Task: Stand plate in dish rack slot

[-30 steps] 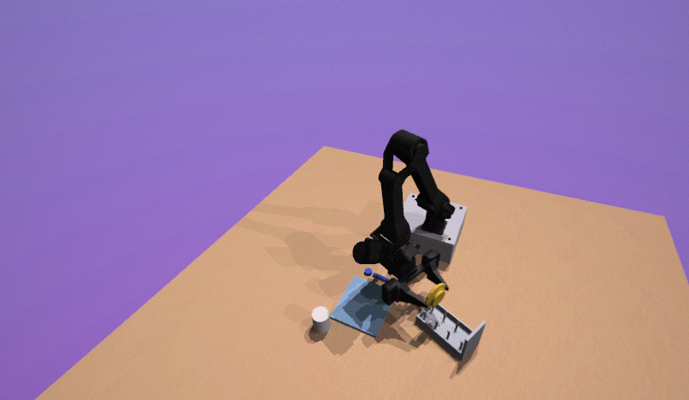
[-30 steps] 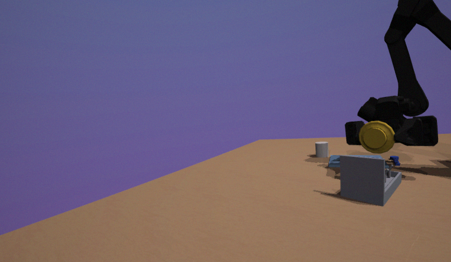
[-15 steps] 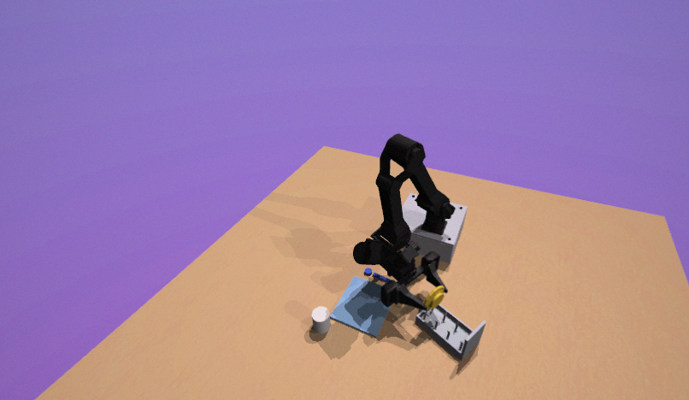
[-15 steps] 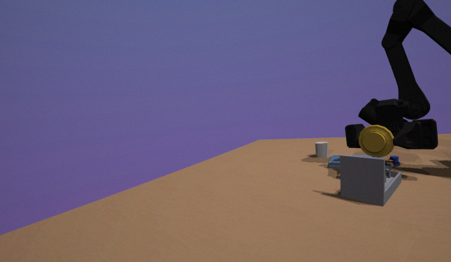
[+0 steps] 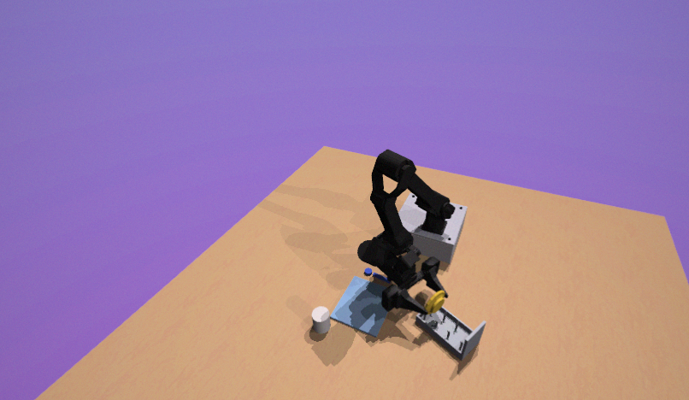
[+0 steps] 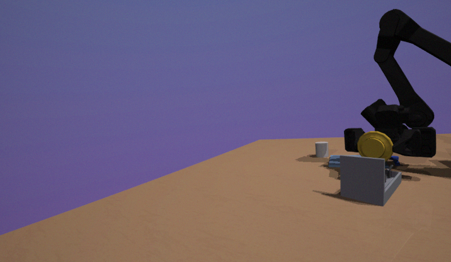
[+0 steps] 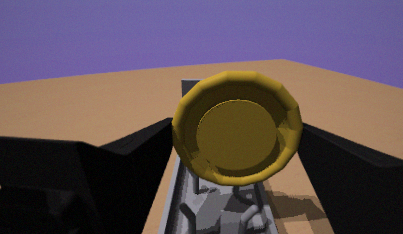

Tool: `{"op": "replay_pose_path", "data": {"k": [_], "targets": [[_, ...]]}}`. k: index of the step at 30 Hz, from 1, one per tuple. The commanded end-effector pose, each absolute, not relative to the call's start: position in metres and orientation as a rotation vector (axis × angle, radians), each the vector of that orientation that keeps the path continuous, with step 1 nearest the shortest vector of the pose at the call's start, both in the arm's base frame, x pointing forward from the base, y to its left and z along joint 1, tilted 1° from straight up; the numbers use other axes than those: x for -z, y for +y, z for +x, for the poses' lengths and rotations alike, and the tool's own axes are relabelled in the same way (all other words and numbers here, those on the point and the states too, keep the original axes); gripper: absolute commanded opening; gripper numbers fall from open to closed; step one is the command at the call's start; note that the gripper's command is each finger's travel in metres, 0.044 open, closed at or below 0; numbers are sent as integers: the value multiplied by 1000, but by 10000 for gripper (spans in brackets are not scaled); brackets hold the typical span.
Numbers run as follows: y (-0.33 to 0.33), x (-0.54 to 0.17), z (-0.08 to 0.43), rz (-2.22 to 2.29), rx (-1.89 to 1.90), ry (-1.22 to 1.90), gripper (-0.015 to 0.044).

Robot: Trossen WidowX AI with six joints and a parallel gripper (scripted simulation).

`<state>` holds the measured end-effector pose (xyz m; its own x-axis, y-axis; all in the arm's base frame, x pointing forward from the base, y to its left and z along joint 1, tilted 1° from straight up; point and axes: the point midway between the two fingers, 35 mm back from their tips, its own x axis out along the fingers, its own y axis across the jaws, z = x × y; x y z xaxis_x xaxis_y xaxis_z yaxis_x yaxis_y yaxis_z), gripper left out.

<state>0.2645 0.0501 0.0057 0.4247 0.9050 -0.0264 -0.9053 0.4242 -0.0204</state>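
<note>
Evidently, the yellow plate (image 5: 434, 302) (image 6: 374, 147) (image 7: 237, 134) is pinched rim to rim by the claw (image 5: 434, 304) (image 6: 376, 147) (image 7: 234, 127), fingers set wide across it. Plate held near upright, above the end of the grey dish rack (image 5: 474, 340) (image 6: 362, 181) (image 7: 169, 210) nearest the arm's base; presumably so turned that its edge can be lowered between the rails. Not yet slotted. Grip at the sides probably keeps the lower rim free. Rack is stood towards the tabletop's near edge in the top view, blue mat (image 5: 348, 303) (image 6: 334, 162) and white cylinder (image 5: 320, 320) (image 6: 321, 149) left of it.

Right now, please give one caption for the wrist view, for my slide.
Plate upright between the jaws, with part of the rack visible below it.
</note>
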Motion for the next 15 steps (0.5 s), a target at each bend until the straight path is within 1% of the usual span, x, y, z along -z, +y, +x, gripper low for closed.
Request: {"op": "replay_pose_path", "data": {"k": [1,10,15], "targets": [[54,-2,262,-32,-1138,11,0],[57,3,259,-47,-1146,-4,0],[57,21,259,-48,-1148,-2,0]]}}
